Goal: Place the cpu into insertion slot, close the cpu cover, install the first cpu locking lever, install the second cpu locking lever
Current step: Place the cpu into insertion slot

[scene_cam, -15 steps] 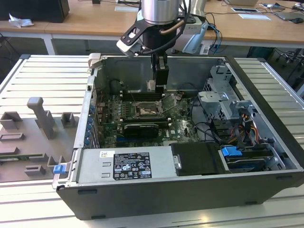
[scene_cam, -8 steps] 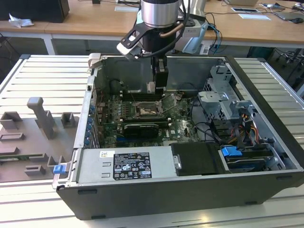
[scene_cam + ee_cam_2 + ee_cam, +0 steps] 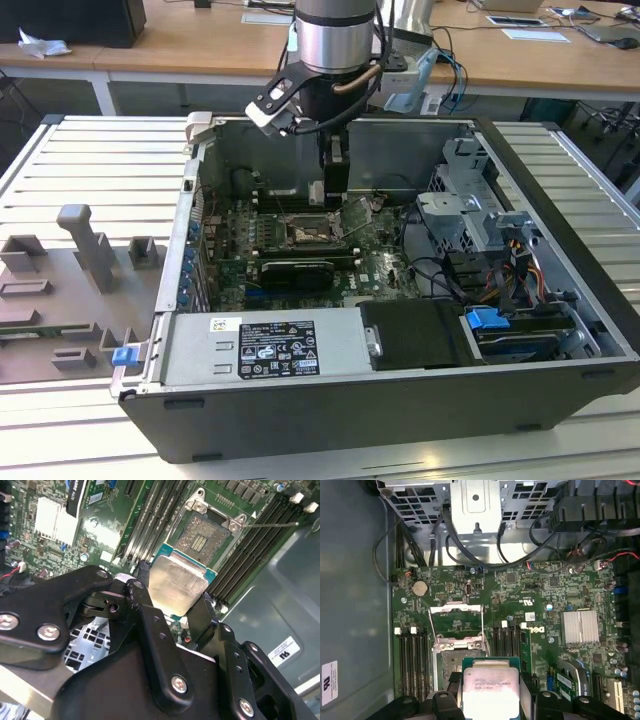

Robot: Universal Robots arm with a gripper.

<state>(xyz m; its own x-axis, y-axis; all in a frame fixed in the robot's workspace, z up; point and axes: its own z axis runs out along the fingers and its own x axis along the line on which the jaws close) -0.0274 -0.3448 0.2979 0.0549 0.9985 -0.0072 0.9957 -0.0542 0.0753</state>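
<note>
My gripper [image 3: 175,594] is shut on the cpu [image 3: 176,582], a flat square chip with a silvery top and a green edge, held by two opposite sides between black fingers [image 3: 142,575]. In the first wrist view the cpu [image 3: 490,685] hangs just beside the insertion slot [image 3: 451,667], a dark square socket with a silver rim on the green motherboard [image 3: 545,605]. The socket's contact field [image 3: 200,539] lies bare. The cpu cover [image 3: 456,620] is swung open past the socket. A thin wire locking lever [image 3: 272,525] sticks out to one side. In the exterior view the gripper [image 3: 335,190] reaches down into the case above the socket [image 3: 305,232].
The open computer case [image 3: 190,240] walls in the board. Black memory slots [image 3: 412,665] flank the socket on both sides. A drive cage with cables [image 3: 480,220] stands at the exterior view's right, a power supply [image 3: 265,345] at the front. A finned heatsink [image 3: 579,627] sits on the board.
</note>
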